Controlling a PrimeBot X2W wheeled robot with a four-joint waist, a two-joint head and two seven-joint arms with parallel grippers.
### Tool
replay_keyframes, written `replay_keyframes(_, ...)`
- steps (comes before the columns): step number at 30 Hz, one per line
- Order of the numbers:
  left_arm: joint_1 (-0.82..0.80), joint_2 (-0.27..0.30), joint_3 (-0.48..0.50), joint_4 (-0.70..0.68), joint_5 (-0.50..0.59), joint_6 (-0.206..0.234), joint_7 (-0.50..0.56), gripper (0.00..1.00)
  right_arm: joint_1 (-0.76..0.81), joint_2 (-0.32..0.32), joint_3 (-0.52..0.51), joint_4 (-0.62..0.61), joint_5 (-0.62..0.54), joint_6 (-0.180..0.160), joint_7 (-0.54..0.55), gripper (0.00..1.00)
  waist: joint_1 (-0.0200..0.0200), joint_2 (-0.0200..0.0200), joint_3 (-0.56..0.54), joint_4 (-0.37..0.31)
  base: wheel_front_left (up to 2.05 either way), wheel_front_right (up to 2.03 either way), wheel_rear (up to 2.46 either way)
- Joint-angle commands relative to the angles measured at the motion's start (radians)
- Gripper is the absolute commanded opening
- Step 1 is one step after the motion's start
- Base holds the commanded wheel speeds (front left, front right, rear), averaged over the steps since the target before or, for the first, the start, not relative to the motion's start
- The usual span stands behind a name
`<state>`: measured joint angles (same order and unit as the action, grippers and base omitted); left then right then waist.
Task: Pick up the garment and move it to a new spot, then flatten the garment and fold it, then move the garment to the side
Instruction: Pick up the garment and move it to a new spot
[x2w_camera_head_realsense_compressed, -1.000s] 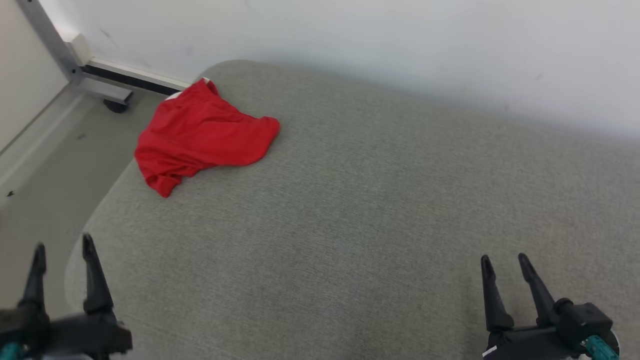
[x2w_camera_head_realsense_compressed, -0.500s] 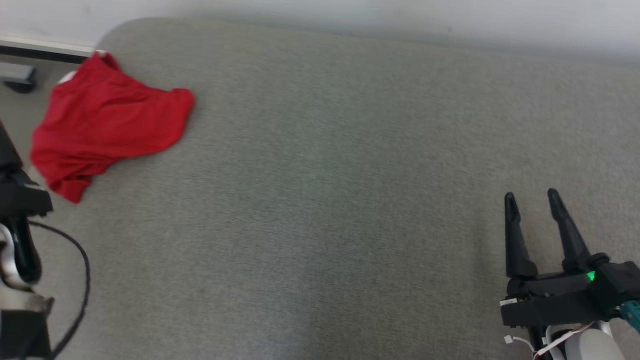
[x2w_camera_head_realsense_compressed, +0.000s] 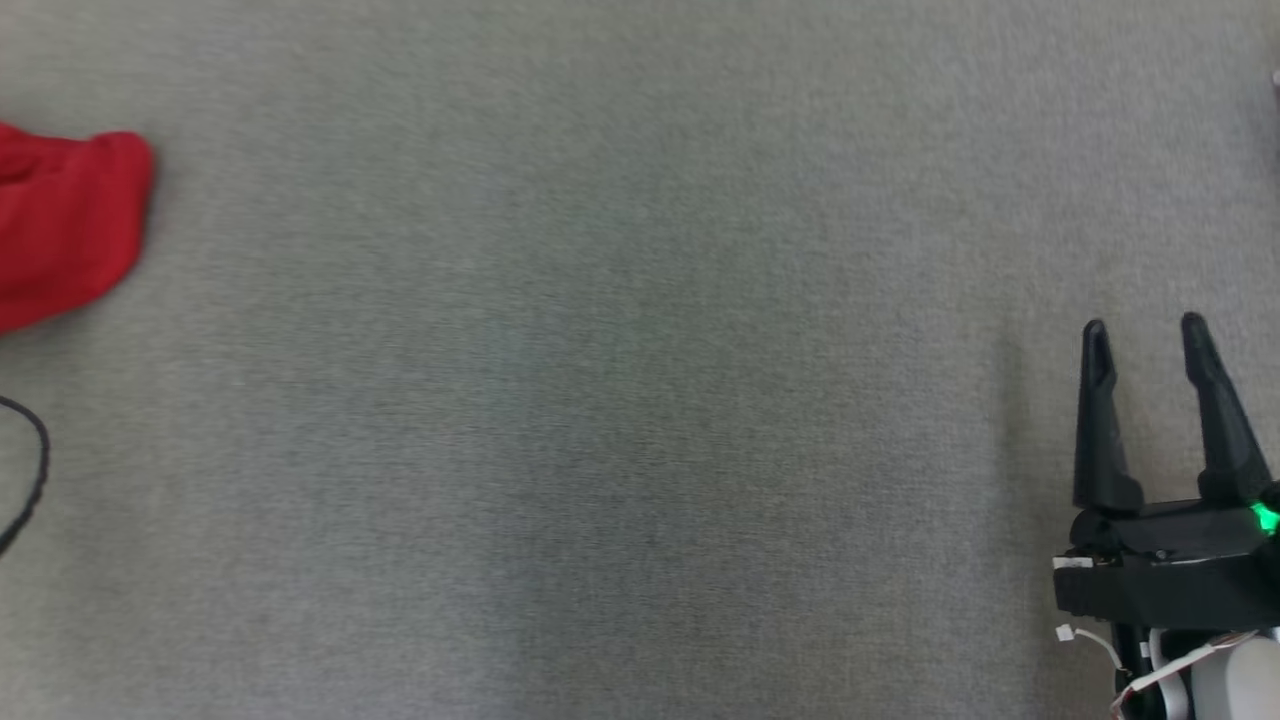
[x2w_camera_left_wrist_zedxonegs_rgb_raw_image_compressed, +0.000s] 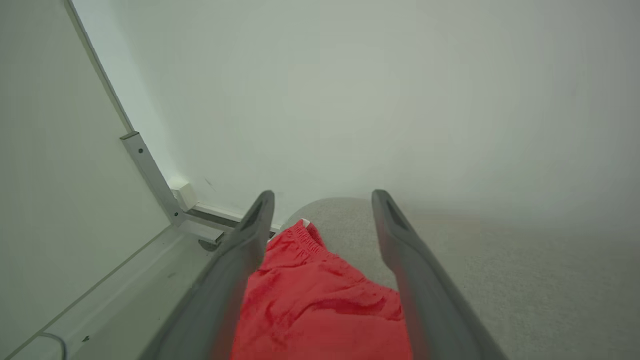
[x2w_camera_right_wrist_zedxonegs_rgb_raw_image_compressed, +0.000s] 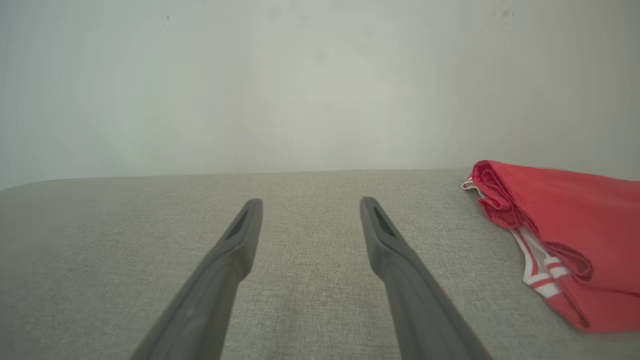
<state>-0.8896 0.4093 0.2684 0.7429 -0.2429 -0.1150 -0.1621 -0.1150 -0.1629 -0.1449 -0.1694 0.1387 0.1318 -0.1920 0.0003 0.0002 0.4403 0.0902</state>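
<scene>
A crumpled red garment (x2w_camera_head_realsense_compressed: 70, 225) lies on the grey fabric surface (x2w_camera_head_realsense_compressed: 600, 400), cut off by the left edge of the head view. In the left wrist view the garment (x2w_camera_left_wrist_zedxonegs_rgb_raw_image_compressed: 320, 305) appears between and beyond the spread fingers of my left gripper (x2w_camera_left_wrist_zedxonegs_rgb_raw_image_compressed: 322, 195), near the surface's rounded corner; the gripper is open and holds nothing. My right gripper (x2w_camera_head_realsense_compressed: 1142, 328) hovers open and empty over the surface at the lower right. Red cloth with white striped trim (x2w_camera_right_wrist_zedxonegs_rgb_raw_image_compressed: 555, 235) lies to the right of the right gripper (x2w_camera_right_wrist_zedxonegs_rgb_raw_image_compressed: 310, 202) in the right wrist view.
A black cable (x2w_camera_head_realsense_compressed: 35, 470) loops in at the left edge of the head view. Behind the surface stands a pale wall (x2w_camera_right_wrist_zedxonegs_rgb_raw_image_compressed: 300, 85). A metal frame leg (x2w_camera_left_wrist_zedxonegs_rgb_raw_image_compressed: 150, 175) and the floor (x2w_camera_left_wrist_zedxonegs_rgb_raw_image_compressed: 125, 295) lie past the surface's left corner.
The head camera has swung down and to the right, so the garment now sits at the picture's left edge and the left gripper has left that view. The garment itself has not moved.
</scene>
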Motion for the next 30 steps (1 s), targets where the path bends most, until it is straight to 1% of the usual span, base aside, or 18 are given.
replay_keyframes(1, -0.015, 0.007, -0.003, 0.011, -0.003, -0.004, 0.009, 1.00, -0.009, -0.001, -0.002, -0.006, -0.005, -0.003, 0.005, 1.00, -0.0003, -0.0002, 0.053, -0.048, 0.00, 0.00, 0.00)
replay_keyframes(6, -0.075, 0.029, -0.036, 0.128, -0.003, -0.007, 0.102, 1.00, -0.014, -0.012, -0.019, -0.048, -0.008, -0.003, 0.023, 1.00, -0.0003, -0.0002, 0.087, -0.050, 0.00, 0.00, 0.00)
replay_keyframes(10, -0.116, 0.031, -0.047, 0.215, -0.018, -0.007, 0.172, 1.00, -0.014, -0.020, -0.030, -0.073, -0.009, -0.003, 0.036, 1.00, -0.0003, -0.0002, 0.103, -0.044, 0.00, 0.00, 0.00)
replay_keyframes(15, -0.160, 0.026, -0.053, 0.318, -0.044, -0.010, 0.291, 1.00, -0.020, -0.030, -0.031, -0.085, -0.007, -0.003, 0.047, 1.00, -0.0003, -0.0002, 0.107, -0.038, 0.00, 0.00, 0.00)
replay_keyframes(19, -0.184, 0.026, -0.050, 0.406, -0.063, 0.002, 0.414, 1.00, -0.022, -0.030, -0.023, -0.096, -0.015, -0.003, 0.059, 1.00, -0.0003, -0.0002, 0.102, -0.038, 0.00, 0.00, 0.00)
replay_keyframes(21, -0.194, 0.028, -0.045, 0.427, -0.075, 0.007, 0.437, 1.00, -0.023, -0.030, -0.021, -0.101, -0.017, -0.003, 0.066, 1.00, -0.0003, -0.0002, 0.100, -0.039, 0.00, 0.00, 0.00)
replay_keyframes(22, -0.198, 0.032, -0.045, 0.434, -0.075, 0.019, 0.440, 1.00, -0.023, -0.030, -0.021, -0.102, -0.018, -0.003, 0.066, 1.00, -0.0003, -0.0002, 0.099, -0.040, 0.00, 0.00, 0.00)
replay_keyframes(23, -0.200, 0.036, -0.051, 0.439, -0.067, 0.024, 0.440, 0.31, -0.022, -0.030, -0.020, -0.103, -0.019, -0.003, 0.067, 1.00, -0.0003, -0.0002, 0.098, -0.041, 0.00, 0.00, 0.00)
replay_keyframes(24, -0.202, 0.040, -0.054, 0.436, -0.063, 0.034, 0.419, 0.00, -0.023, -0.030, -0.020, -0.105, -0.019, -0.003, 0.069, 1.00, -0.0003, -0.0002, 0.097, -0.041, 0.00, 0.00, 0.00)
replay_keyframes(26, -0.200, 0.038, -0.058, 0.424, -0.058, 0.042, 0.367, 0.00, -0.020, -0.028, -0.024, -0.104, -0.019, -0.003, 0.070, 1.00, -0.0003, -0.0002, 0.093, -0.039, 0.00, 0.00, 0.00)
replay_keyframes(28, -0.205, 0.037, -0.050, 0.409, -0.067, 0.041, 0.299, 0.00, -0.016, -0.027, -0.028, -0.099, -0.019, -0.003, 0.070, 1.00, -0.0003, -0.0002, 0.085, -0.035, 0.00, 0.00, 0.00)
replay_keyframes(30, -0.213, 0.044, -0.066, 0.394, -0.050, 0.036, 0.233, 0.00, -0.015, -0.025, -0.026, -0.092, -0.019, -0.003, 0.069, 1.00, -0.0003, -0.0002, 0.074, -0.032, 0.00, 0.00, 0.00)
